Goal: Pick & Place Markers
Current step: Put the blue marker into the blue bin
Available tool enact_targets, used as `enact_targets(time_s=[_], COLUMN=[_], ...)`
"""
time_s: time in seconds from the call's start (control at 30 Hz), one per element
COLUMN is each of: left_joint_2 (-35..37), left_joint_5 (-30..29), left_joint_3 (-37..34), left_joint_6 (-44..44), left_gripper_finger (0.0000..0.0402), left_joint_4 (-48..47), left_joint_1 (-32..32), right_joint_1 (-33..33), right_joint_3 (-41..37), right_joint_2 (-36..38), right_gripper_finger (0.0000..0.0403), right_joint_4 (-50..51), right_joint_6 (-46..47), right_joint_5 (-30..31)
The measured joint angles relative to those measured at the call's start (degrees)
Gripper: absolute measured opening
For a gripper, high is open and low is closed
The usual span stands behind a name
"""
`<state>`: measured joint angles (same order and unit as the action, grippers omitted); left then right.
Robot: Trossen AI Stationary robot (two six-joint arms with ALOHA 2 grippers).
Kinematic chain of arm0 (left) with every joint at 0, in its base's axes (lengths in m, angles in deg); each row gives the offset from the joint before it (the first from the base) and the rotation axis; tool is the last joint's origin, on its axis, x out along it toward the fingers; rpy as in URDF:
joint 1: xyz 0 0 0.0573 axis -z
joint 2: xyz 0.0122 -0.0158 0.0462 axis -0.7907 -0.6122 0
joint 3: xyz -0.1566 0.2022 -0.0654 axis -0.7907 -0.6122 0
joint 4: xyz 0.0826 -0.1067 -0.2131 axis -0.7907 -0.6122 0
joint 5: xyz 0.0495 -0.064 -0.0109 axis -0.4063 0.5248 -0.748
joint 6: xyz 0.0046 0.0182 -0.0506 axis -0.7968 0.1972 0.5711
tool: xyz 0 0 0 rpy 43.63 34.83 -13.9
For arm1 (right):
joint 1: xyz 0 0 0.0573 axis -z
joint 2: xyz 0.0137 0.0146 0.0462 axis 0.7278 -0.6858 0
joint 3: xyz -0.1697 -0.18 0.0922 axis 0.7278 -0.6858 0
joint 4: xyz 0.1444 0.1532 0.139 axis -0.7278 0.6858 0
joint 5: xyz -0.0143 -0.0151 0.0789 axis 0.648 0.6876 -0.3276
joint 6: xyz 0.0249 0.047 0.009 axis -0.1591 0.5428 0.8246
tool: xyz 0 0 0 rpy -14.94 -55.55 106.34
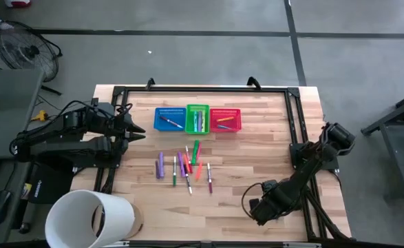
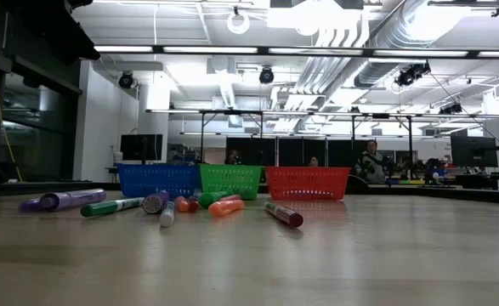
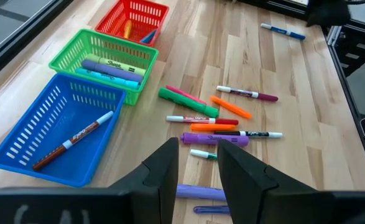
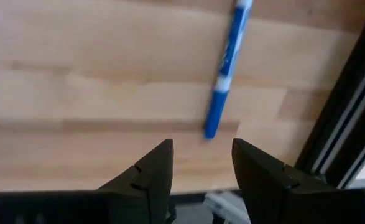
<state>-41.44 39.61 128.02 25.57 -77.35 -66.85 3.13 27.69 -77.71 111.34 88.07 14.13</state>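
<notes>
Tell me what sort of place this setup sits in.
Most likely a robotics lab or workshop in a large open industrial hall: exposed ceiling ducts and strip lights, rows of desks with monitors beyond the wooden table, and a bare concrete floor around it.

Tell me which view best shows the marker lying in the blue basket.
The left wrist view: the marker lies diagonally in the blue basket, white tip and printed barrel readable. The high view shows it only as a small dark stroke. The low view's basket wall hides it; the right wrist view misses it.

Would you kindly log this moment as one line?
left gripper: open, empty | right gripper: open, over blue marker | loose markers on table
</notes>
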Motion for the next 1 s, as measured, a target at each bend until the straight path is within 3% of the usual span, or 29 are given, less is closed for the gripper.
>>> enact_targets(time_s=[0.43, 1.0], left_joint_2=[0.02, 0.00], left_joint_5=[-0.02, -0.39], left_joint_3=[0.00, 0.00], left_joint_6=[0.02, 0.61], left_gripper_finger=[0.0111, 0.0111], left_joint_4=[-0.01, -0.06], left_joint_1=[0.01, 0.01], right_joint_1=[0.07, -2.66], right_joint_3=[-15.09, -17.03], right_joint_2=[3.41, 3.41], right_gripper_finger=[0.0154, 0.0154], right_joint_4=[-15.75, -14.72], right_joint_6=[1.81, 3.00], right_joint_5=[-0.32, -0.14])
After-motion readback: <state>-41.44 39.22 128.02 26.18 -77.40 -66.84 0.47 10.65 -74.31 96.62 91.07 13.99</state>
